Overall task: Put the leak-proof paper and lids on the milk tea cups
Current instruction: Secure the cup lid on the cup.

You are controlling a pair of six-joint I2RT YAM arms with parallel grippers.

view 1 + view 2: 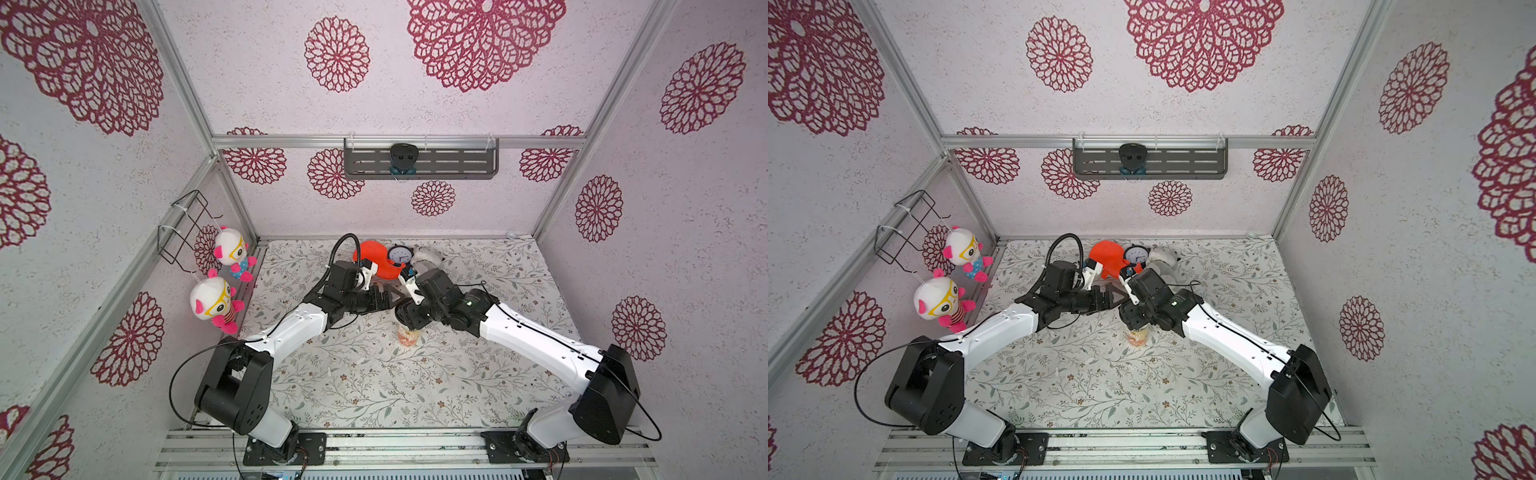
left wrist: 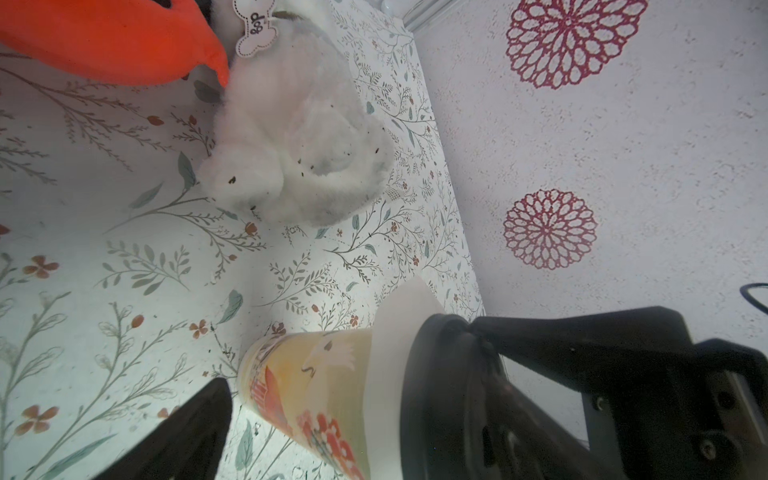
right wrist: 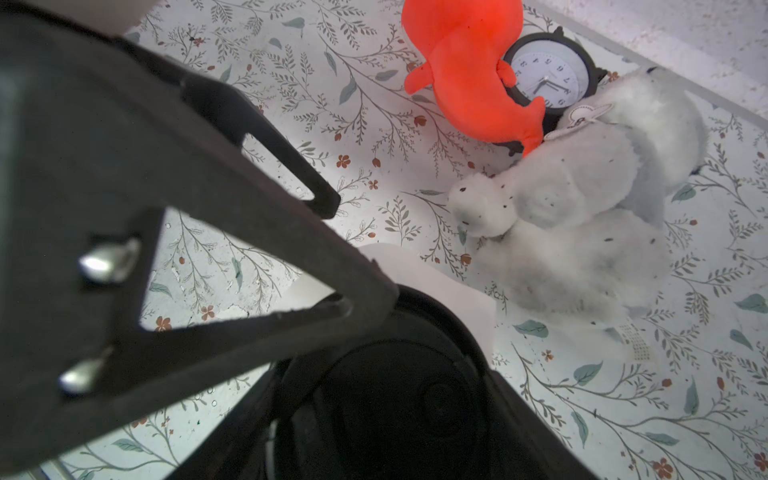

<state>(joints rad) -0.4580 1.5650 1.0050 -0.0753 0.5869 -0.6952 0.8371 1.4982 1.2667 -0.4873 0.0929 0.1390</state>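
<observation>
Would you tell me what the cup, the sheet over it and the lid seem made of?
The cup looks like matte printed paper. The sheet seems thin translucent paper or film, draping softly. The lid is probably moulded plastic, black with ridges.

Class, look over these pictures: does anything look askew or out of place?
The leak-proof paper sits unevenly under the black lid on the cup: one flap flares out wide, the rest hugs the cup's wall.
</observation>
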